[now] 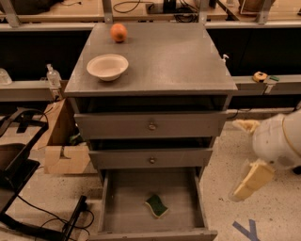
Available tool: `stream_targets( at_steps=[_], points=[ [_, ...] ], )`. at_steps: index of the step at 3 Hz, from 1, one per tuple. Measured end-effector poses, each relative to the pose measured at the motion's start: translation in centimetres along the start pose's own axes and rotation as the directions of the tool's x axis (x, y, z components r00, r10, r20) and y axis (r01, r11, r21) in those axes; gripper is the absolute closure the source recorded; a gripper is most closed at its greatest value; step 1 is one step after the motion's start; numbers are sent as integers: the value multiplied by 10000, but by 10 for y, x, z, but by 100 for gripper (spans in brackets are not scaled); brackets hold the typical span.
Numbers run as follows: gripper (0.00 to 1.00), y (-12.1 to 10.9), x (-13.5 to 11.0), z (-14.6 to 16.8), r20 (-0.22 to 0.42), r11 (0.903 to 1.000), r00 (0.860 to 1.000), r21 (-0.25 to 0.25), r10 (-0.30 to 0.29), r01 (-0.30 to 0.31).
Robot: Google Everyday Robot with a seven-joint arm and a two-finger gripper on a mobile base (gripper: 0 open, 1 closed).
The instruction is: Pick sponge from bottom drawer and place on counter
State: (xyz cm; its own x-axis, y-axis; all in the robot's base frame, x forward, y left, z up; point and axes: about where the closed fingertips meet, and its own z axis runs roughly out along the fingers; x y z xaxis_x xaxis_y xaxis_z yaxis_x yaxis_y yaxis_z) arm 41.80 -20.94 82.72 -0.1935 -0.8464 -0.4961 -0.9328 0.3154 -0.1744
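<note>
The sponge [156,205], dark green over yellow, lies flat on the floor of the open bottom drawer [127,193], right of centre and near its front. The two knobbed drawers above are pushed almost shut. The counter [164,56] is the grey top of the cabinet. My gripper [250,181], cream-coloured under the white arm [277,141], hangs to the right of the cabinet. It is at about the height of the counter, outside the bottom drawer and well apart from the sponge. It holds nothing that I can see.
A white bowl [107,66] and an orange fruit [118,32] stand on the counter's left side. A cardboard box [61,150], a bottle [52,75] and black frames with cables [19,164] are left of the cabinet. A long workbench [155,12] runs behind.
</note>
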Motion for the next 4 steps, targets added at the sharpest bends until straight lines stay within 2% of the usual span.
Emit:
stream_targets(
  at_steps=[1,2,3,4],
  points=[
    [0,33,25,85,2388,9956,9671,-523,877,-774],
    [0,5,18,120,4405,9914,8928,404,940,-1243],
    [0,-47,18,149,5349,9663,8392,1508,979,-2088],
    [0,-65,30,158,5282,9444,8408,2015,1186,-2598]
  ],
)
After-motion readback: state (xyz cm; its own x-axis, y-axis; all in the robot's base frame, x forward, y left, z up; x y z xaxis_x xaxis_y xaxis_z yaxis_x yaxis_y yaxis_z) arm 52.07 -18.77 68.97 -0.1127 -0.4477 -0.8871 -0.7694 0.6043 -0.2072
